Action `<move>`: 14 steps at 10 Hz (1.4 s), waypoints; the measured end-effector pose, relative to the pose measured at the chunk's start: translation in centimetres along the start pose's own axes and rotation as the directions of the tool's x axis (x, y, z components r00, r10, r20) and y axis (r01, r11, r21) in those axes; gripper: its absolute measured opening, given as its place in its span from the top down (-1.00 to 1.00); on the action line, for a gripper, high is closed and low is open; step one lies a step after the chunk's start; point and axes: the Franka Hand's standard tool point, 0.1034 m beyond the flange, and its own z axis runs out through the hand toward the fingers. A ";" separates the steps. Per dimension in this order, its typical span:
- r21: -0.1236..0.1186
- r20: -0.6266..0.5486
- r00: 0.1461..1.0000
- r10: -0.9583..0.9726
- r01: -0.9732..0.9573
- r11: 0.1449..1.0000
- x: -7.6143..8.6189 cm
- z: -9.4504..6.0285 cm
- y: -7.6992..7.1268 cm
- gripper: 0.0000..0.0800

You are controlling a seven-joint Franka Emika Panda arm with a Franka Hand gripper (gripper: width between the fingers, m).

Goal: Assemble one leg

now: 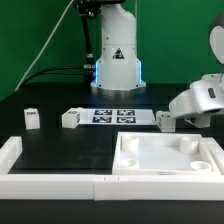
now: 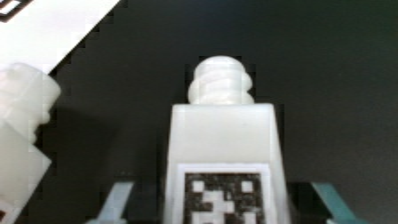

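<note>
In the wrist view one leg (image 2: 224,140), a white block with a ribbed screw tip and a black-and-white tag, lies between my gripper's (image 2: 222,208) two pale blue fingers (image 2: 118,200). A dark gap shows on each side of it, but the jaws have closed on it. In the exterior view this leg (image 1: 165,121) lies on the black table at the exterior view's right, just beyond the white panel (image 1: 200,160), with my gripper (image 1: 174,116) low over it. Two more legs (image 1: 32,119) (image 1: 70,119) stand at the exterior view's left.
The marker board (image 1: 110,115) lies in front of the robot base. White border rails (image 1: 50,183) run along the front and the exterior view's left. A white part (image 2: 22,130) lies close beside the leg in the wrist view.
</note>
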 end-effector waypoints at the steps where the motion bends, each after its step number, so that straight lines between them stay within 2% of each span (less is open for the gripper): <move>1: 0.000 0.000 1.000 0.000 0.000 1.000 0.0 0.0 0.0 0.29; 4: 0.000 0.002 1.000 0.000 0.000 1.000 -0.1 -0.1 0.0 0.29; 7: -0.006 -0.022 1.000 0.010 -0.010 1.000 -2.2 -4.0 0.7 0.28; 10: 0.000 -0.113 0.993 0.021 -0.021 1.000 -3.2 -6.7 1.3 0.28; 12: 0.000 -0.098 0.995 0.020 -0.020 1.000 -3.1 -6.0 1.3 0.28; 13: 0.006 -0.202 0.979 0.020 -0.019 1.000 -2.1 -6.6 1.2 0.28; 14: 0.012 -0.326 0.945 0.022 -0.019 1.000 -2.0 -6.9 1.2 0.28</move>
